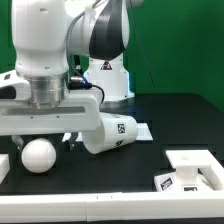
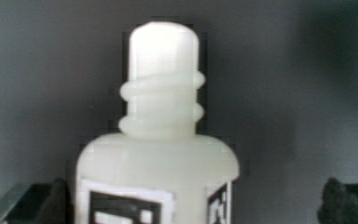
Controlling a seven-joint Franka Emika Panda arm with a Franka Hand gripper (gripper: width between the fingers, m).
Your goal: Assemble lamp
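The lamp's bulb (image 1: 38, 156) is a white ball lying on the black table at the exterior view's left. In the wrist view the bulb (image 2: 158, 150) shows a tagged body and a ridged neck with a rounded tip pointing away. My gripper (image 1: 43, 139) hangs right over the ball. In the wrist view my gripper (image 2: 194, 208) is open and straddles the bulb's body: one dark finger (image 2: 44, 206) lies close against it, the other (image 2: 346, 200) stands apart. The tapered shade (image 1: 110, 132) lies on its side just beside the bulb. The blocky base (image 1: 193, 168) sits at the front right.
The robot's white body (image 1: 45, 40) fills the upper left of the exterior view. A flat white sheet (image 1: 143, 129) lies behind the shade. A white edge (image 1: 4, 166) shows at the far left. A green wall stands behind the table.
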